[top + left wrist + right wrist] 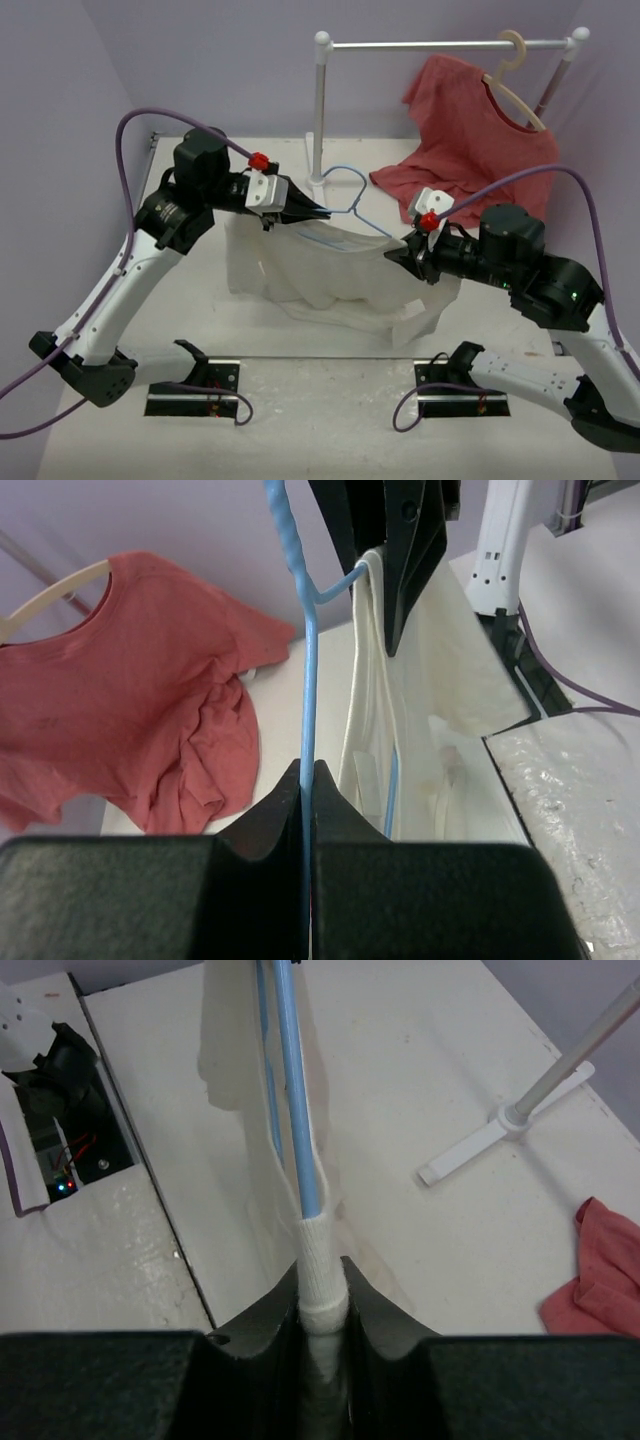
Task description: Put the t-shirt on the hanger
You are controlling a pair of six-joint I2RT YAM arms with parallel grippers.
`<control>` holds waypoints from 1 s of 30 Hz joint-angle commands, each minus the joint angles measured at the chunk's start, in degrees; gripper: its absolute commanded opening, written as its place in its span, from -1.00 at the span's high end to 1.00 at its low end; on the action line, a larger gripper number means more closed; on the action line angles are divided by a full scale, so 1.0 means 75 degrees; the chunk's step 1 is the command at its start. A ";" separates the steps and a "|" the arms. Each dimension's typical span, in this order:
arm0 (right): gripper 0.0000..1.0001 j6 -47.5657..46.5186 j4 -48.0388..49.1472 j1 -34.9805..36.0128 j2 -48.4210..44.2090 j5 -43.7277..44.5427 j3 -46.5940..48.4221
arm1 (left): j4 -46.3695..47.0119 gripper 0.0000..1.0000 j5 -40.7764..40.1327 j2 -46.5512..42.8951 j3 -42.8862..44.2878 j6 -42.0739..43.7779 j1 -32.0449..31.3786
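The light-blue wire hanger point(347, 196) hangs in the air above the table's middle, hook to the rear. My left gripper point(318, 212) is shut on its wire point(307, 690) near the neck. The cream-white t-shirt point(330, 268) drapes from the hanger, its lower part bunched on the table. My right gripper point(396, 250) is shut on a ribbed edge of the t-shirt point(322, 1260), which wraps the hanger's right arm point(290, 1080). In the left wrist view the t-shirt point(372, 690) hangs beside the wire, below the right gripper's black fingers point(405, 550).
A white clothes rack point(320, 110) stands at the back, its foot point(505, 1128) on the table. A red t-shirt point(478, 140) hangs from a beige hanger point(515, 75) on the rail, its hem lying on the table at the right. Purple walls close in left and behind.
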 commanded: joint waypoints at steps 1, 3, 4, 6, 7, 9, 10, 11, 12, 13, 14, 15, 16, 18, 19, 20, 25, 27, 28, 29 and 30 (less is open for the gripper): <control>1.00 0.0178 -0.0067 0.0053 -0.0215 0.0050 -0.0019 | 0.0880 1.00 -0.0264 0.0058 0.0827 -0.0197 0.0081; 1.00 0.0445 0.0063 0.0053 -0.0373 0.0156 -0.0057 | 0.1380 1.00 -0.0735 0.0117 0.1031 -0.0661 0.0088; 1.00 0.0596 0.0141 0.0053 -0.0456 0.0200 -0.0033 | 0.1672 1.00 -0.0993 0.0151 0.1124 -0.0976 0.0092; 1.00 0.1000 0.0349 0.0053 -0.0627 0.0369 0.0054 | 0.2238 1.00 -0.1613 0.0166 0.1199 -0.1533 0.0093; 1.00 0.1427 0.0457 0.0059 -0.0764 0.0664 0.0154 | 0.2681 0.76 -0.2205 0.0126 0.1153 -0.2001 0.0093; 1.00 0.2265 0.0586 0.0065 -0.1054 0.1537 0.0368 | 0.3654 -0.10 -0.3635 0.0025 0.0897 -0.3007 0.0085; 1.00 0.2445 0.0536 0.0063 -0.1116 0.1897 0.0473 | 0.3995 -0.48 -0.4264 -0.0076 0.0716 -0.3283 0.0081; 1.00 0.2485 0.0434 0.0059 -0.1134 0.2108 0.0580 | 0.4210 -0.72 -0.4762 -0.0217 0.0554 -0.3384 0.0081; 1.00 0.2525 0.0332 0.0054 -0.1152 0.2320 0.0687 | 0.4425 -0.96 -0.5259 -0.0358 0.0391 -0.3484 0.0081; 1.00 0.2561 0.0006 0.0054 -0.1027 0.2816 0.0880 | 0.4464 -1.00 -0.6138 -0.0475 0.0258 -0.3700 0.0075; 1.00 0.2604 -0.0353 0.0053 -0.0882 0.3278 0.1085 | 0.4467 -1.00 -0.6935 -0.0588 0.0139 -0.3899 0.0070; 1.00 0.2689 -0.0697 0.0053 -0.0780 0.3398 0.1260 | 0.4455 -1.00 -0.7166 -0.0712 0.0059 -0.3917 0.0069; 1.00 0.2795 -0.1196 0.0053 -0.0704 0.4061 0.1434 | 0.4389 -1.00 -0.8472 -0.0925 -0.0067 -0.4020 0.0071; 1.00 0.3012 -0.1940 0.0053 -0.0583 0.5102 0.2055 | 0.4231 -1.00 -1.0468 -0.1256 -0.0243 -0.4252 0.0081; 1.00 0.3121 -0.2324 0.0053 -0.0510 0.5600 0.2604 | 0.4038 -1.00 -1.1060 -0.1374 -0.0278 -0.4252 0.0081; 1.00 0.3188 -0.2614 0.0053 -0.0454 0.5982 0.3012 | 0.3871 -1.00 -1.1342 -0.1437 -0.0276 -0.4201 0.0081; 1.00 0.3501 -0.4641 0.0053 0.0592 0.7147 0.5646 | 0.2611 -1.00 -1.1852 -0.1758 -0.0405 -0.4216 0.0081; 1.00 0.3501 -0.4511 0.0048 0.0708 0.7272 0.5574 | 0.2185 -1.00 -1.1777 -0.1974 -0.0808 -0.4405 0.0081; 1.00 0.3613 -0.4530 0.0042 0.0838 0.7276 0.5500 | 0.2100 -1.00 -1.1730 -0.2044 -0.0893 -0.4532 0.0081; 1.00 0.3724 -0.4380 0.0042 0.1065 0.7103 0.5230 | 0.1932 -1.00 -1.1392 -0.2144 -0.1122 -0.4753 0.0081; 1.00 0.3762 -0.3913 0.0030 0.1310 0.6862 0.4712 | 0.1613 -1.00 -1.0907 -0.2277 -0.1558 -0.5045 0.0081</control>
